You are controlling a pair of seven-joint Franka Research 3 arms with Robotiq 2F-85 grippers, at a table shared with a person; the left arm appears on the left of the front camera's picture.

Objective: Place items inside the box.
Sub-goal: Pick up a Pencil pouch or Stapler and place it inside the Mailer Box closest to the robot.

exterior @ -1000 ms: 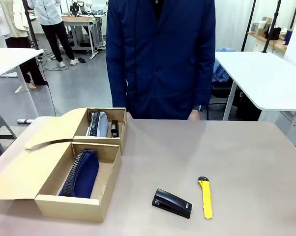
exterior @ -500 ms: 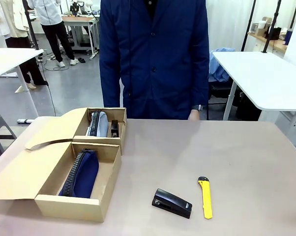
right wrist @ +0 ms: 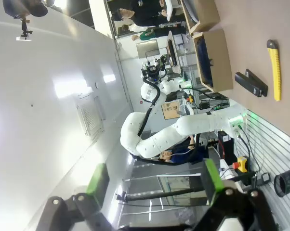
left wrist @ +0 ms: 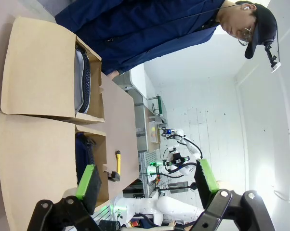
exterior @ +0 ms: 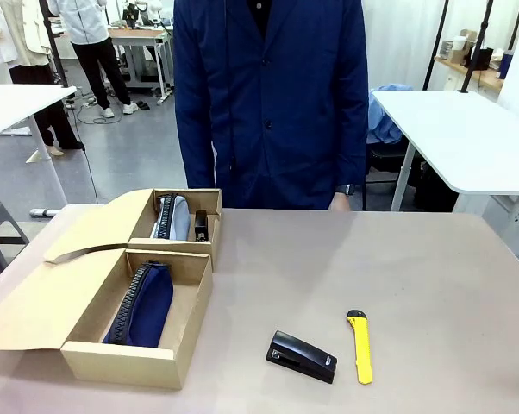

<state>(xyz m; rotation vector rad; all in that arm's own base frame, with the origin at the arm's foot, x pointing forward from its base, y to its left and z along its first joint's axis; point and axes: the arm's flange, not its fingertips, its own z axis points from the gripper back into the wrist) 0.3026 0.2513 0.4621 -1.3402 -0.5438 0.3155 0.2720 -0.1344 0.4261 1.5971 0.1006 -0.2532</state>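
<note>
Wide open, empty: left gripper [left wrist: 147, 178], right gripper [right wrist: 154, 179]. 1 black stapler [exterior: 302, 356] near the tabletop [exterior: 372, 259] front edge, probably stiff, weighty; grasp across mid-body sides.

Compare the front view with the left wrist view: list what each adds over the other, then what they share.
Front view adds: a black stapler standing in the far box beside the grey pouch, and a white side table behind the person.
Left wrist view adds: the left gripper, open, its green pads holding nothing, and the white right arm farther off.
Shared: both cardboard boxes, the navy pouch in the near box, the yellow utility knife on the table, the person's navy coat.
</note>
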